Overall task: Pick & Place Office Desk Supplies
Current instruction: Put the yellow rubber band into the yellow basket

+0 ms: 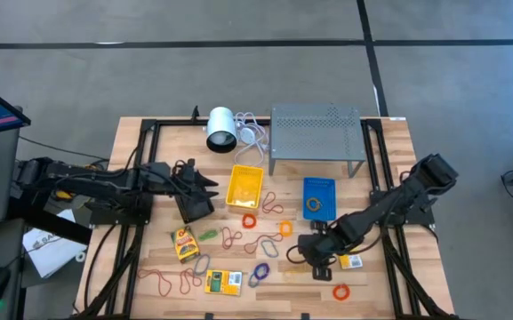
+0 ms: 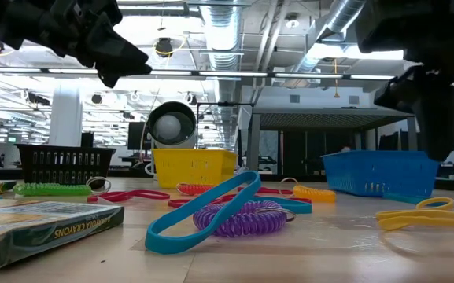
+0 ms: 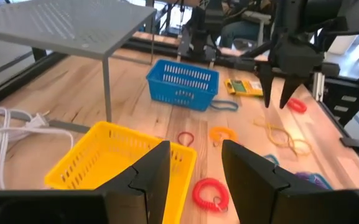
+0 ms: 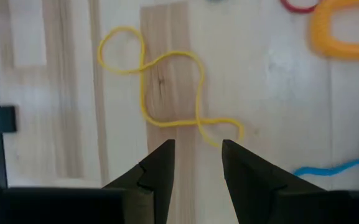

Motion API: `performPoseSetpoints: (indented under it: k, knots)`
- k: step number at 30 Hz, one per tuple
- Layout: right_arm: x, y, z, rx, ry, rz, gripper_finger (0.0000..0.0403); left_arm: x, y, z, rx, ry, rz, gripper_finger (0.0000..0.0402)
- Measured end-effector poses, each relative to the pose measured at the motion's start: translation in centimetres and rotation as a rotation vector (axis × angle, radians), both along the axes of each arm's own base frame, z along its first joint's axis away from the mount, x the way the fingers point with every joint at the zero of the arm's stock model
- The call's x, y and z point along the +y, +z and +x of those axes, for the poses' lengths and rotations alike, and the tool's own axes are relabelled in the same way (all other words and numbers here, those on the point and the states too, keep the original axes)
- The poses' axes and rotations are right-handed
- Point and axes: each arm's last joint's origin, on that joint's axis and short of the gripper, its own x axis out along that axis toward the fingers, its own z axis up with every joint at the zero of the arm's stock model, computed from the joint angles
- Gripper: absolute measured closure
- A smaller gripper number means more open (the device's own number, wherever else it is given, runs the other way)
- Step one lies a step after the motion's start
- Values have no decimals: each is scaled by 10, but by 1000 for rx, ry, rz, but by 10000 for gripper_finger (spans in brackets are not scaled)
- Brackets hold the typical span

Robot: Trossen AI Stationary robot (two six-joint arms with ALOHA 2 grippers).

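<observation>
While the left pincer (image 1: 210,185) is hovering with parted fingers just beside the yellow bin (image 1: 244,186), the right pincer (image 1: 308,252) is down at the surface of the desk (image 1: 389,160), its fingers also apart and gripping nothing. A thin yellow rubber band (image 4: 167,87) is lying twisted on the wood right beside it, near the blue bin (image 1: 319,197).
</observation>
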Motion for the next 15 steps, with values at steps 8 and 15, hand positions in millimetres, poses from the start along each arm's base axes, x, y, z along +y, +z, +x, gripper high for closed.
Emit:
performPoseSetpoints:
  k: [8,15]
  knots:
    - [-5,-5,9,-23,57,-10,274,0,-4,-1,35,6,-18,259]
    - [-4,-26,15,27,108,-25,274,0,-5,-1,50,6,-19,259]
